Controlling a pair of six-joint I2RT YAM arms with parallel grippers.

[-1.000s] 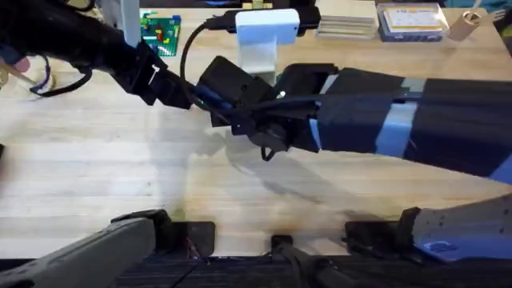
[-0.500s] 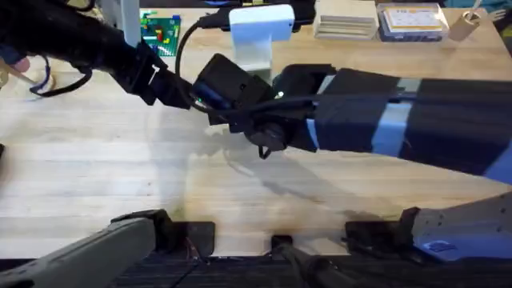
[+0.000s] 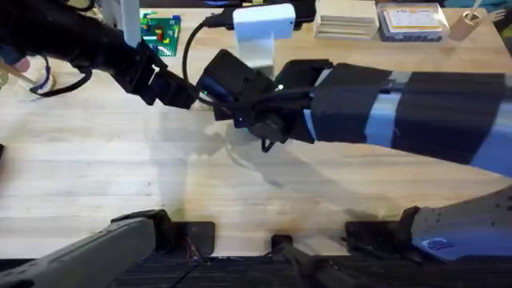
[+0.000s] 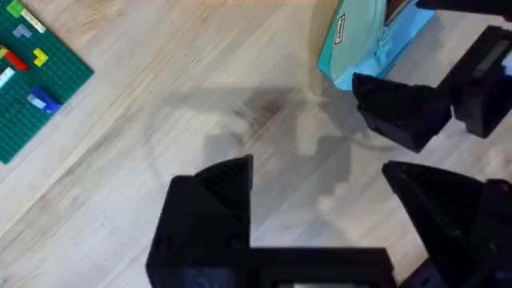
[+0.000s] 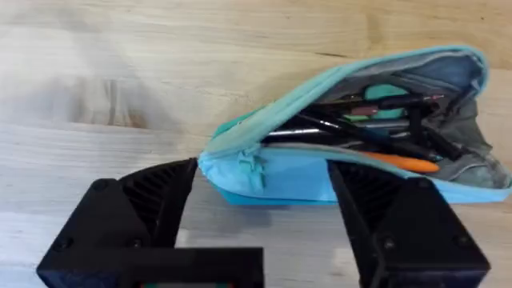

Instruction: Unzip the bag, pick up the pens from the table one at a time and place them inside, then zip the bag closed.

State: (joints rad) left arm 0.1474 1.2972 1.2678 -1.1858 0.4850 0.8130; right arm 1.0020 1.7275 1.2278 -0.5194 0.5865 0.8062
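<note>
The light-blue bag point(image 5: 336, 136) lies on the wooden table point(image 5: 120, 72) with its zipper open. Inside it lie an orange pen point(image 5: 404, 162) and dark pens point(image 5: 320, 128). My right gripper point(image 5: 264, 180) is open, its fingers standing on either side of the bag's closed end, close to the teal pull point(image 5: 252, 164). Well above bare table beside that end of the bag point(image 4: 368, 40), my left gripper point(image 4: 316, 172) is open and holds nothing. In the overhead view the bag point(image 3: 260, 32) is hidden, with both arms meeting above it.
A green brick baseplate point(image 3: 160, 32) lies at the back left, close to the left arm. Boxes point(image 3: 412, 20), a flat stack point(image 3: 346, 24) and a small cup point(image 3: 468, 22) line the back right edge. Bare tabletop stretches across the front.
In the overhead view the bag is still hidden beneath the arms. The right arm has edged a little farther forward. The left arm has hardly moved.
</note>
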